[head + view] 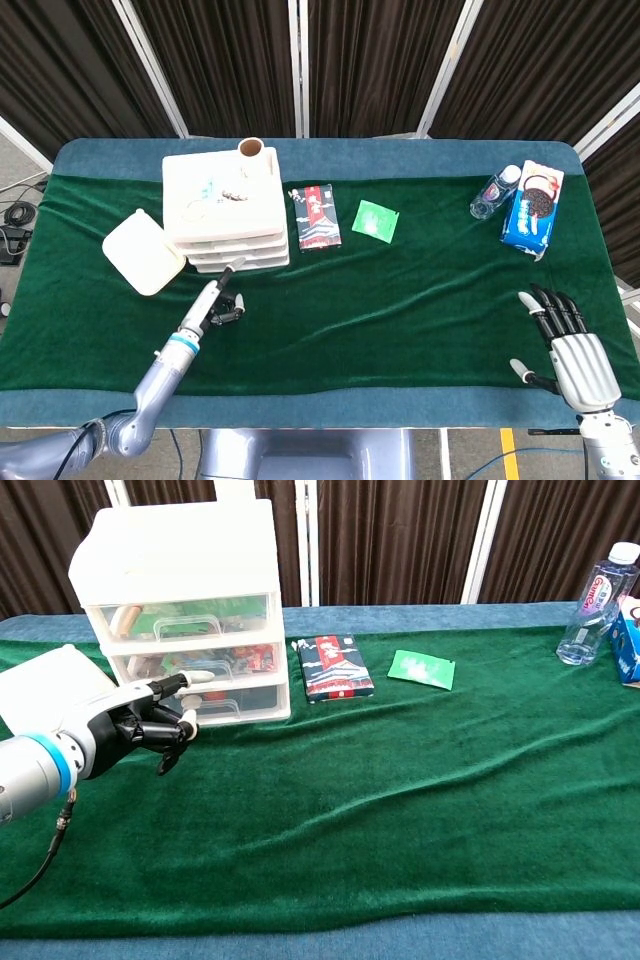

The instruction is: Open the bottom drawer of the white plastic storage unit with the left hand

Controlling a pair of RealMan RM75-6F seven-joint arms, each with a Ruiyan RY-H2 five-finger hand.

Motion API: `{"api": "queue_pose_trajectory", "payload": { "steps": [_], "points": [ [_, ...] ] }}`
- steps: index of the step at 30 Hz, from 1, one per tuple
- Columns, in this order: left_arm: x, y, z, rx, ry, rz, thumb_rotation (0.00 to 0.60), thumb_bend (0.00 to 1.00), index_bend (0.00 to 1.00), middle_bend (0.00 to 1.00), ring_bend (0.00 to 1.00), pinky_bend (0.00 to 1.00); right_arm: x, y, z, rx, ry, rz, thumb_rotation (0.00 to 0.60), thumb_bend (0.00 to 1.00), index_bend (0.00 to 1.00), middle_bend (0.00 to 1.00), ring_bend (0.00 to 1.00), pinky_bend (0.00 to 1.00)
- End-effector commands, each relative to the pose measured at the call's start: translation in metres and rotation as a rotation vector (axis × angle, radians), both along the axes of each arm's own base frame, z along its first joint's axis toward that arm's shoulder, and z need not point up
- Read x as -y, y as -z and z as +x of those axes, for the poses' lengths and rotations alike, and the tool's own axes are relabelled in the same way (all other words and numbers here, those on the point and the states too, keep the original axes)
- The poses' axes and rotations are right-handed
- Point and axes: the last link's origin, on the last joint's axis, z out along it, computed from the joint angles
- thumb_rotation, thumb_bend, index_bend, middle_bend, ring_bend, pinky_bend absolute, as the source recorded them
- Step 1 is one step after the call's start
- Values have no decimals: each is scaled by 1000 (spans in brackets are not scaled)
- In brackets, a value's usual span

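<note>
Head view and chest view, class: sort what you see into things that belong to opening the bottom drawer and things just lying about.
Belongs to the job:
white plastic storage unit
its clear bottom drawer, shut
left robot hand

Lying about:
white square lid
dark red-striped packet
green sachet
clear water bottle
blue cookie box
right robot hand

White storage unit (180, 600), bottom drawer (207, 706) closed
</note>
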Motion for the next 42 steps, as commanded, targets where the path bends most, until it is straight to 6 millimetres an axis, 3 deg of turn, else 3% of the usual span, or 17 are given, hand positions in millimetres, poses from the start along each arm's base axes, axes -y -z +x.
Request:
{"api": "queue_pose_trajectory", "payload": {
  "steps": [1,32,42],
  "points": [
    [-1,2,0,5,-2,-5,600,766,7,857,760,741,0,1,0,-2,2,2,600,88,31,0,0,0],
    [-13,8,4,44,-33,2,600,765,2,857,760,741,2,4,-2,-11,11,11,600,88,31,0,0,0],
    [-16,7,8,52,-29,-16,600,765,74,857,760,741,2,4,-2,-12,11,12,600,87,31,0,0,0]
  ]
}}
